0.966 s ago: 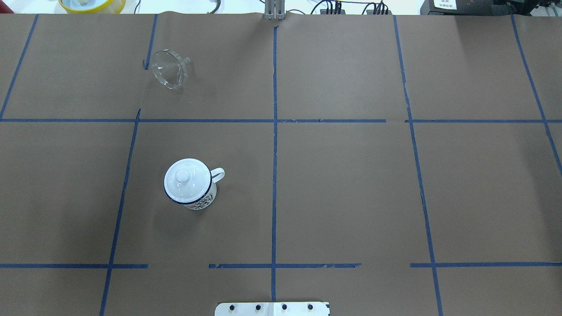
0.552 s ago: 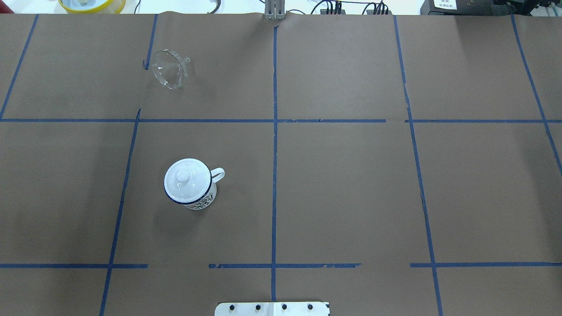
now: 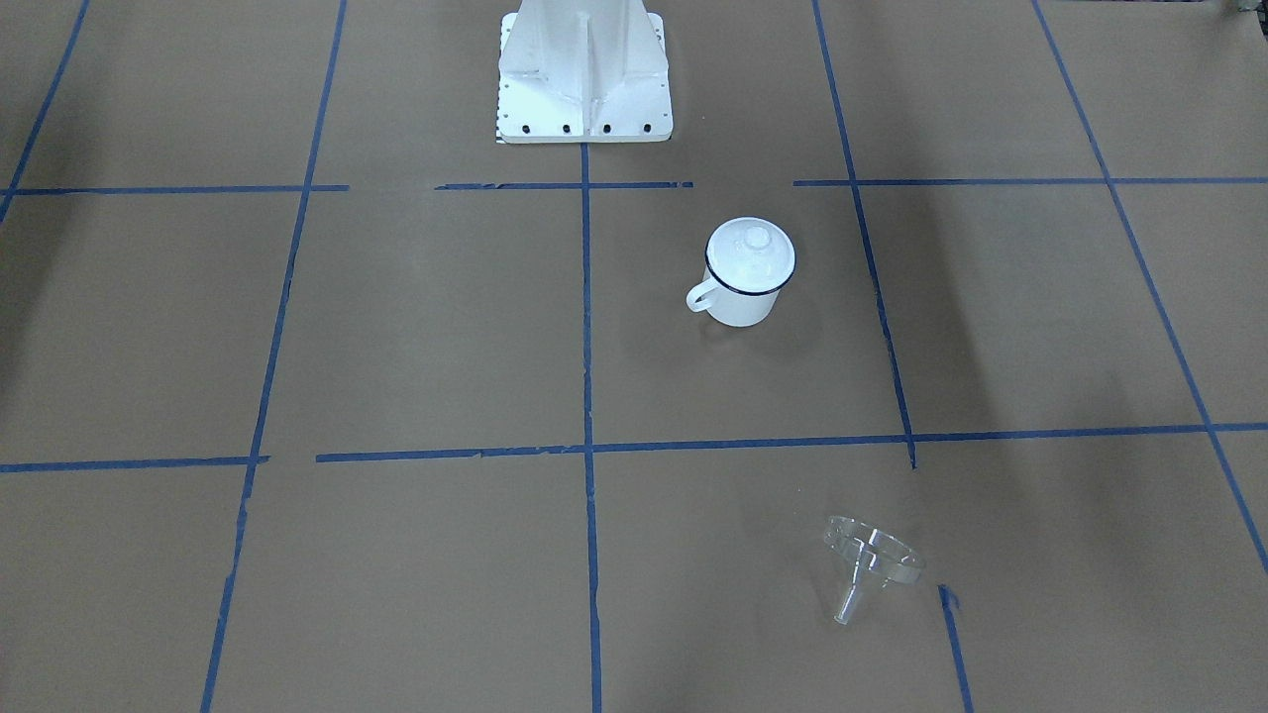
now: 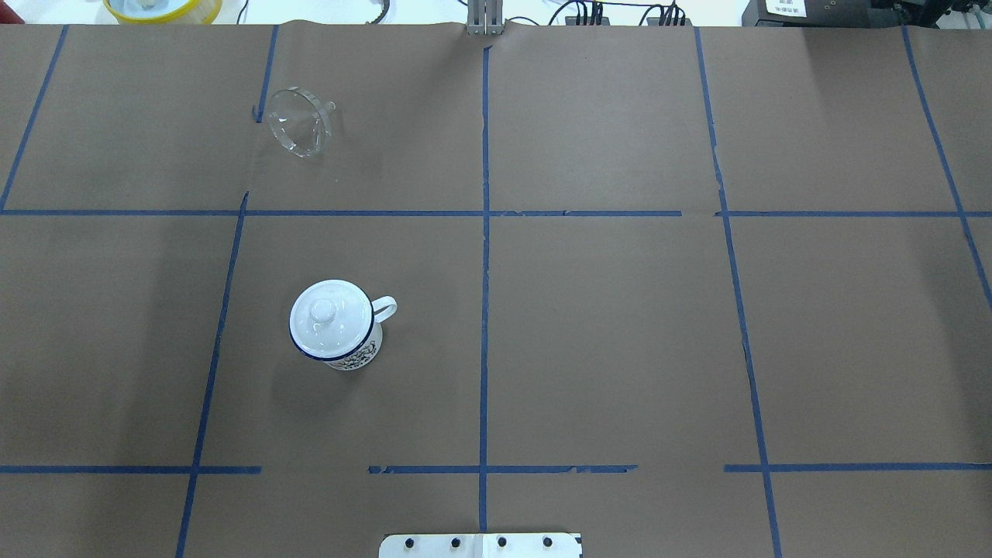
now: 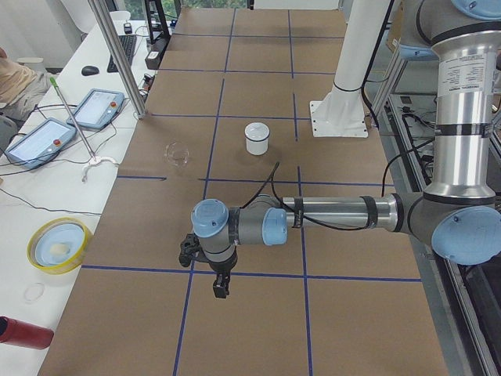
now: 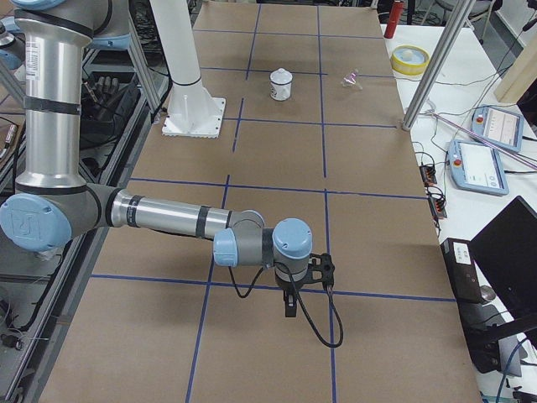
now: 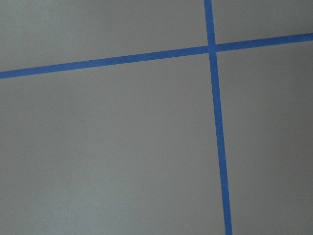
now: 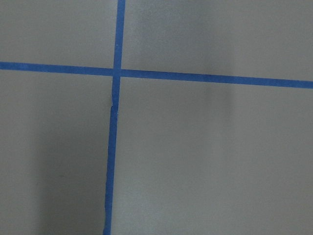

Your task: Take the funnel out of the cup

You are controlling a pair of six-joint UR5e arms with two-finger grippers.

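Note:
The clear funnel [image 4: 298, 124] lies on its side on the brown table, far from the cup; it also shows in the front view [image 3: 872, 560]. The white cup [image 4: 345, 341] with a dark blue rim stands upright with a white knobbed lid [image 4: 324, 312] on it, handle to the right; in the front view the cup [image 3: 743, 297] stands near the base. The left gripper [image 5: 221, 286] shows only in the left side view, well above the table, far from both. The right gripper [image 6: 290, 309] shows only in the right side view. I cannot tell whether either is open or shut.
The robot's white base [image 3: 584, 79] stands at the table's near edge. A yellow-rimmed bowl [image 5: 57, 244], a red bottle [image 5: 23, 333] and teach pendants [image 5: 39, 141] lie on the white bench beyond the table. A metal post [image 5: 117, 55] stands at the table's far edge.

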